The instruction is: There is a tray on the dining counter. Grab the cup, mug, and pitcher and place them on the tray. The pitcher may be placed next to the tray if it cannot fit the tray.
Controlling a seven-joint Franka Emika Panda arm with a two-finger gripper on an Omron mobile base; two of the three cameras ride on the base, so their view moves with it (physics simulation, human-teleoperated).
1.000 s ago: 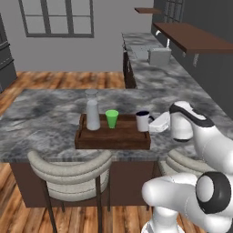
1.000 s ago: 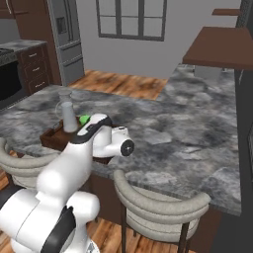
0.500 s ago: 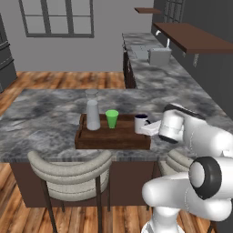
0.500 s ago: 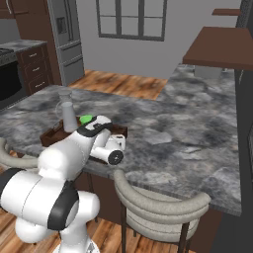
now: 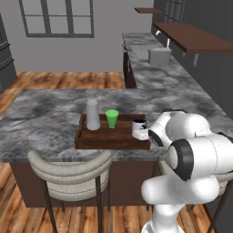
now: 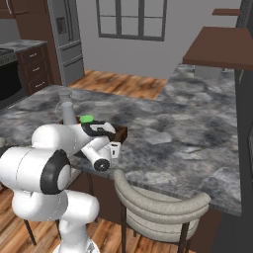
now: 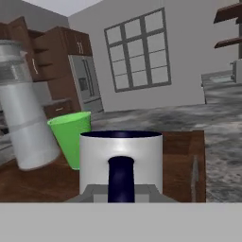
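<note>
The dark wooden tray [image 5: 109, 139] lies on the grey marbled dining counter [image 5: 41, 118]. On the tray stand the tall pale pitcher [image 5: 92, 113] at the left and the green cup [image 5: 112, 118] beside it. The white mug [image 5: 138, 129] with its navy inside is at the tray's right end. My gripper [image 5: 147, 132] is shut on its dark handle. In the hand view the mug [image 7: 121, 158] is dead ahead, handle toward me. The cup [image 7: 71, 137] and pitcher [image 7: 24, 127] are behind it to the left. Whether the mug rests on the tray [image 7: 184, 163] I cannot tell.
A padded stool [image 5: 68, 170] stands against the counter's near edge below the tray, another [image 6: 158, 207] to its right. A second marbled worktop [image 5: 154, 68] runs along the far right wall under a brown shelf [image 5: 193, 38]. Bare counter spreads left of the tray.
The arm has folded down and in toward the base. The mug has come lower and slightly left, to the tray's right end. Pitcher and cup have not moved.
</note>
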